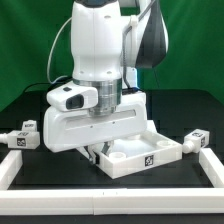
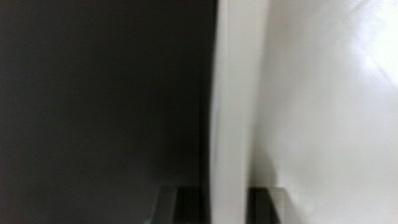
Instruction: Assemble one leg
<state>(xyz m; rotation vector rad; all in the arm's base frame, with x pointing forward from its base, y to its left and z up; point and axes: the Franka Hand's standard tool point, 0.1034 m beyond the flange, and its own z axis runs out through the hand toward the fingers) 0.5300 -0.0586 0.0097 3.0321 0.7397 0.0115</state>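
Observation:
The large white square rimmed panel [image 1: 135,152] lies flat on the table in front of the arm. My gripper [image 1: 92,150] is down at the panel's corner on the exterior view's left. In the wrist view my gripper [image 2: 226,206] has its two dark fingers [image 2: 187,207] tight on either side of the panel's upright rim [image 2: 240,100], so it is shut on that rim. A small white leg [image 1: 26,132] with a black-and-white tag lies at the exterior view's left, apart from the gripper. Another leg [image 1: 195,140] lies at the right, beside the panel.
A low white rail [image 1: 110,186] runs along the table's front and turns back at both ends, left [image 1: 14,166] and right [image 1: 214,165]. The table is dark, with a green backdrop behind the arm. The arm's body hides the panel's back part.

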